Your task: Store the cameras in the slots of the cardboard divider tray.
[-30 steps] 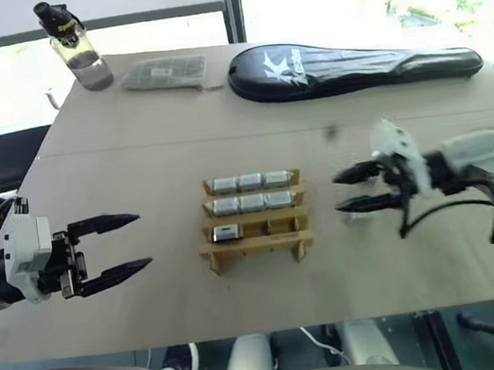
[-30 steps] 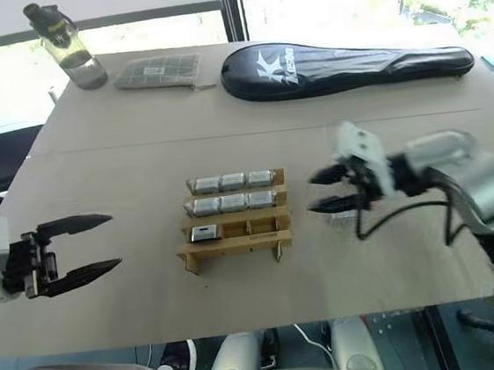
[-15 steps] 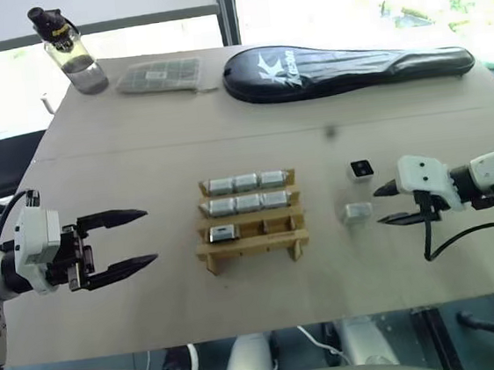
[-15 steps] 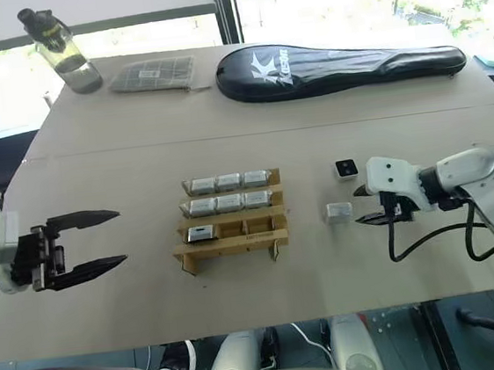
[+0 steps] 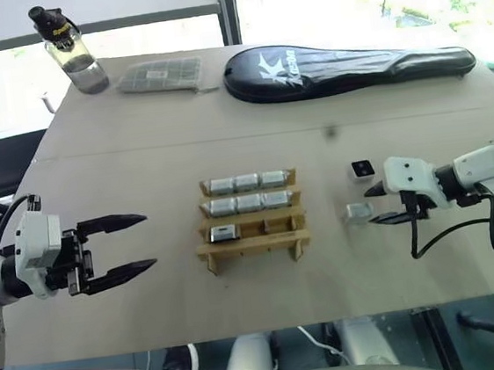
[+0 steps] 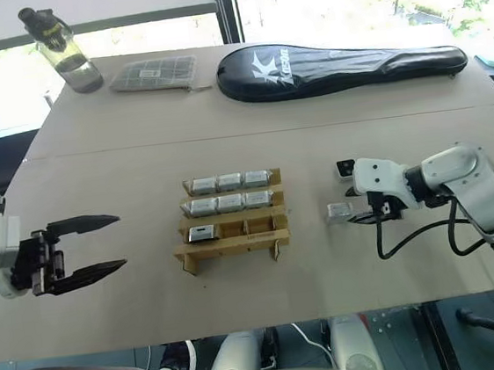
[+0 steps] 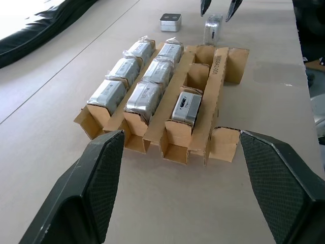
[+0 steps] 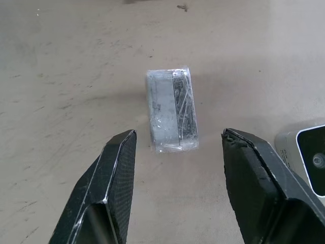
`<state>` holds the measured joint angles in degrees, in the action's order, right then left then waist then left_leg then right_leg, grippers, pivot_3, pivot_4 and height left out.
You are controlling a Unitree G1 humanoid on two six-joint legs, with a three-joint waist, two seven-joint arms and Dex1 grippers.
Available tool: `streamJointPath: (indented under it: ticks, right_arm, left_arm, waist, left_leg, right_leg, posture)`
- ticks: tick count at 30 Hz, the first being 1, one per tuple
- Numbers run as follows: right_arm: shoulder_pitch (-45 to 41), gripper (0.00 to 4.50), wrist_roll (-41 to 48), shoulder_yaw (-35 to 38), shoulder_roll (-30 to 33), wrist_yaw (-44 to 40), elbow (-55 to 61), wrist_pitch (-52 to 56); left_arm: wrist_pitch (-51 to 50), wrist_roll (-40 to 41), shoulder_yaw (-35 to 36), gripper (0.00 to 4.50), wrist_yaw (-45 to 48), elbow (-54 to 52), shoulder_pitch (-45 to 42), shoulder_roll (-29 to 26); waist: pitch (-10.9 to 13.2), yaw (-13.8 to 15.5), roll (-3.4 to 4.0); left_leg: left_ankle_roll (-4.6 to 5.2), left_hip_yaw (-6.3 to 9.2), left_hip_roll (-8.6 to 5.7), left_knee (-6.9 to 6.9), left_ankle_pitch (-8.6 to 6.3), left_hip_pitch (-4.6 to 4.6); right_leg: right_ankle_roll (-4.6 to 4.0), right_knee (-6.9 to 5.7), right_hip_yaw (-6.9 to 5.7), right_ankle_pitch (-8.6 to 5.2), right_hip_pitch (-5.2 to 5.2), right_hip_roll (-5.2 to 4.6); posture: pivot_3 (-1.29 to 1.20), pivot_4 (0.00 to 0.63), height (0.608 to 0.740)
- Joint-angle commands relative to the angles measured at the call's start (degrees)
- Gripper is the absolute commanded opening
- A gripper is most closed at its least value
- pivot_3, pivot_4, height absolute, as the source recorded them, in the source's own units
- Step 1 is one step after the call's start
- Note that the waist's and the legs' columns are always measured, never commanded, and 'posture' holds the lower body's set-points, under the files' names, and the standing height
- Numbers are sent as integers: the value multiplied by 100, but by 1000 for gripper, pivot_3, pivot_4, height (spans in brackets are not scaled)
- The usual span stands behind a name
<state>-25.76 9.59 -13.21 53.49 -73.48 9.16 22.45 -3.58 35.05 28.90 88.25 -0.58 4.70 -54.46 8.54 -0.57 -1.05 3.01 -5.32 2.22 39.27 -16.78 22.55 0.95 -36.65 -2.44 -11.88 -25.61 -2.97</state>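
The cardboard divider tray (image 5: 298, 237) stands mid-table with several wrapped cameras (image 5: 247, 182) in its slots. Back and middle rows are full, and one camera (image 5: 225, 233) sits in the front row's left slot. Two loose cameras lie on the table right of the tray: a wrapped silver one (image 5: 356, 212) and, farther back, one showing its black lens face (image 5: 362, 169). My right gripper (image 5: 375, 206) is open, low over the table, its tips just right of the wrapped camera (image 8: 171, 111), apart from it. My left gripper (image 5: 149, 240) hangs open and empty, left of the tray (image 7: 218, 61).
A water bottle (image 5: 70, 53), a flat grey packet (image 5: 163, 74) and a long black racket case (image 5: 348, 52) lie along the table's far side. Bare tabletop surrounds the tray, and the table's front edge runs close below both grippers.
My right gripper drew back to the right and sank, uncovering the two loose cameras, then edged toward the wrapped one. My left gripper kept its place.
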Motion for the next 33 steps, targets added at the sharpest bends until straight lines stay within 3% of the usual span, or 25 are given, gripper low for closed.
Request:
streamJointPath:
  ticks: [1,8,11,14,23,28,33]
  right_arm:
    - [-58,2612,54,53,-17,-19,130,95]
    - [-49,2612,31,6,-83,-18,199,171]
    - [-49,1914,31,4,-108,-24,215,178]
    - [-23,593,27,11,-78,-44,231,178]
    - [-406,568,354,117,-243,-25,615,702]
    - [-1070,568,598,-123,-402,-133,1122,1284]
    - [-2021,568,730,-583,-955,91,1318,2180]
  left_arm:
    - [35,50,185,3740,-14,-112,3,-106]
    - [52,41,165,3740,-7,-73,-43,-113]
    - [57,37,150,3740,-6,-63,-67,-117]
    - [60,33,148,3740,1,-53,-73,-121]
    - [68,30,134,3740,13,-27,-93,-124]
    - [86,8,93,3740,23,24,-142,-125]
    - [115,-22,7,3740,24,92,-249,-114]
  waist:
    - [0,0,0]
    - [0,0,0]
    - [0,0,0]
    - [0,0,0]
    - [0,-12,0]
    - [0,-13,0]
    - [0,-12,0]
  left_leg:
    - [0,0,0,0,0,0]
    - [0,0,0,1,0,0]
    - [0,0,0,2,0,-1]
    - [0,0,0,2,0,-1]
    - [0,0,0,3,0,-1]
    - [0,1,3,4,0,-3]
    - [0,2,2,4,0,-2]
  right_leg:
    - [0,-1,0,0,0,0]
    - [0,-2,0,0,0,0]
    - [0,-2,0,0,0,0]
    - [0,-3,0,1,0,0]
    - [0,-5,0,1,0,1]
    - [0,-9,2,1,-2,4]
    - [-2,-8,0,1,-2,2]
  posture:
    - [0,150,740]
    - [0,150,740]
    - [0,150,740]
    - [0,150,740]
    - [0,150,740]
    - [0,150,740]
    - [0,150,740]
